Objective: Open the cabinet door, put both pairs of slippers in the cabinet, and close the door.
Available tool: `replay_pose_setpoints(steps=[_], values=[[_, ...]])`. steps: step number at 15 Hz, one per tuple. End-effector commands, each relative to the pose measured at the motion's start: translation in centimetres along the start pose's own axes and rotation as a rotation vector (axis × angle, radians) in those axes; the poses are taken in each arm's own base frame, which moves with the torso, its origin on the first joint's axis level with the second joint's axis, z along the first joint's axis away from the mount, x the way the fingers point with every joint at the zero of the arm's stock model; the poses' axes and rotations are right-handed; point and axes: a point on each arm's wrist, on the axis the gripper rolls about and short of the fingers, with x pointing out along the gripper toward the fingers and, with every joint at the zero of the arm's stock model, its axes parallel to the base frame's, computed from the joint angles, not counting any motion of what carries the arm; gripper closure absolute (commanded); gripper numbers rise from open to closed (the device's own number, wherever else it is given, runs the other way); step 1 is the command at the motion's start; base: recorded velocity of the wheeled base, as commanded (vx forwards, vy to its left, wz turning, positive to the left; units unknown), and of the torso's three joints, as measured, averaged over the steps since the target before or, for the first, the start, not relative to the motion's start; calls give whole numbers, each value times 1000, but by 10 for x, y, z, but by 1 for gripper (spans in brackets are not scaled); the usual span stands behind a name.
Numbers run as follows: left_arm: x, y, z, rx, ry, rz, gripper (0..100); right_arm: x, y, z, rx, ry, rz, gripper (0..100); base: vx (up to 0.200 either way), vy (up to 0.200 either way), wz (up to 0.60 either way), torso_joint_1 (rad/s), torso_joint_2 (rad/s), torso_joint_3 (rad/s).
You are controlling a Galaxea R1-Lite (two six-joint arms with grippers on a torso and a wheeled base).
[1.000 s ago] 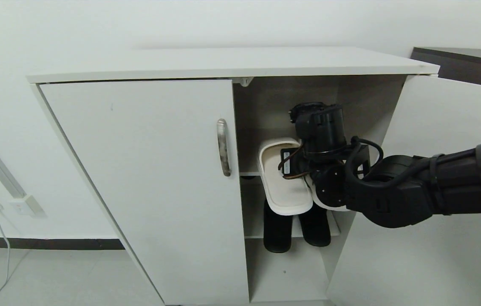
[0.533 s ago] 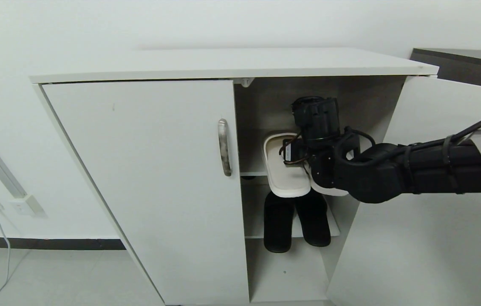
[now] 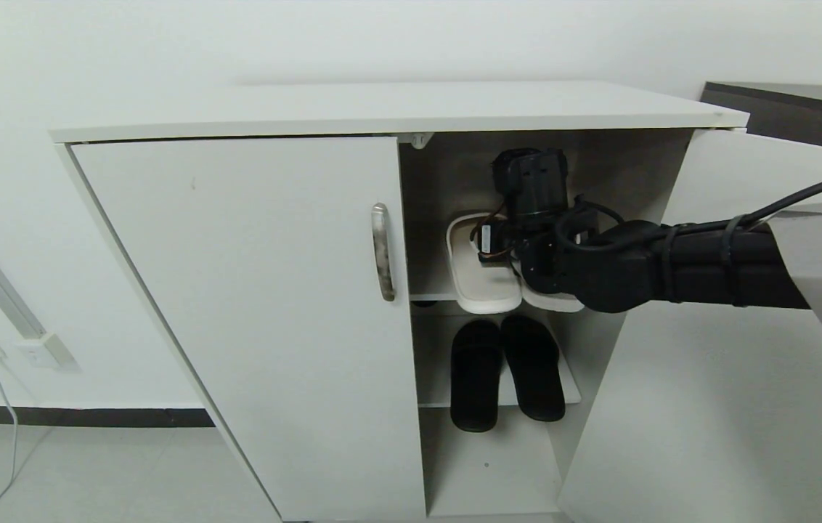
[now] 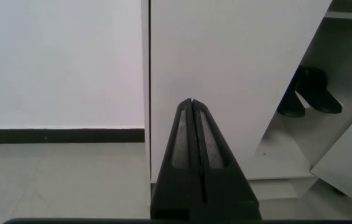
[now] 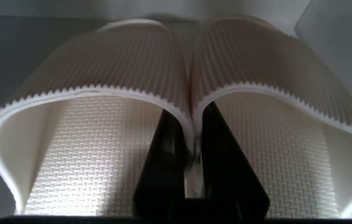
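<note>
**Caller:** How far along am I?

**Operator:** Nearest first: my left end effector (image 4: 191, 109) hangs low before the cabinet (image 3: 382, 109), fingers pressed together and empty. The right door (image 3: 709, 327) stands open. Inside, the black slippers (image 3: 505, 370) lie side by side on the lower shelf (image 3: 572, 396).

**Caller:** And the other pair?

**Operator:** Farther in, the white slippers (image 3: 482, 280) appear to rest on the upper shelf (image 3: 425, 296), heels overhanging its front edge. My right end effector (image 5: 193, 124) pinches their two inner walls together. I judge that release, withdrawal and closing the door remain.
</note>
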Motion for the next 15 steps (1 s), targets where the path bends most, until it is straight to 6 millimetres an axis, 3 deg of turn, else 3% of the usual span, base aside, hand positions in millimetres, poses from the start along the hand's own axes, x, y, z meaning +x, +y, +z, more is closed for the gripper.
replay_pose_setpoints(steps=[1,15], values=[[0,0,0,0,1,1,100,7,2,-3,1,0,-4,100,0,0,0,0,0,0],[0,0,0,-6,0,13,100,16,4,-13,-17,17,-1,100,0,0,0,0,0,0]])
